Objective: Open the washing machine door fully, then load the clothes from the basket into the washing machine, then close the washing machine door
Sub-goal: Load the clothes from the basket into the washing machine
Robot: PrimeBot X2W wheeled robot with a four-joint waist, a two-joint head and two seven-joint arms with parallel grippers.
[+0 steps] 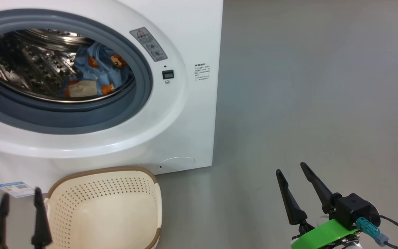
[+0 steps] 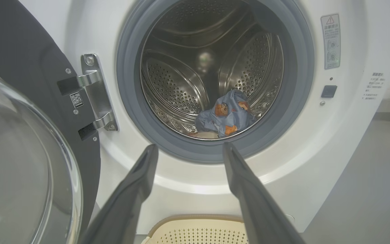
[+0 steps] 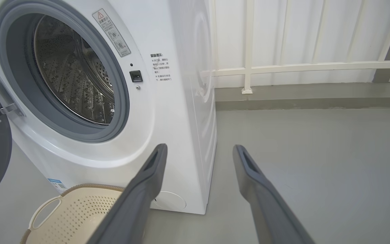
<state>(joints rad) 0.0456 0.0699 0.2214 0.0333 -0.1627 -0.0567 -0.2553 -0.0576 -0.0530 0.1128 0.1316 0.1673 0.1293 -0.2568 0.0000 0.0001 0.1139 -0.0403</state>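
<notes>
Left fingers (image 2: 141, 183): spread apart, nothing between them. Tips point straight at the open mouth of the washing machine (image 2: 350, 142) and line up with the lower lip of the grey gasket (image 2: 300, 84). I can't tell how far short of it they stand. Beyond the tips the steel drum (image 2: 174, 81) is wide open. The clothes (image 2: 227, 115) lie bunched at the drum bottom, just past the right-hand tip.

Left of these fingers the door (image 2: 22, 61) is swung out on its steel hinge (image 2: 95, 91). Its glass bowl bulges close beside the left-hand finger, so room is tight on that side. Below and between the fingers is the basket (image 2: 195, 217), brown rim against the machine's foot, bare inside.

Right fingers (image 3: 261, 189): also spread, holding nothing. They hang over the grey floor (image 3: 317, 152). The machine's front right corner edge runs ahead of the left-hand finger. The basket sits low to their left. Ahead and to the right the floor runs open to a white railing (image 3: 283, 66) at the wall.
</notes>
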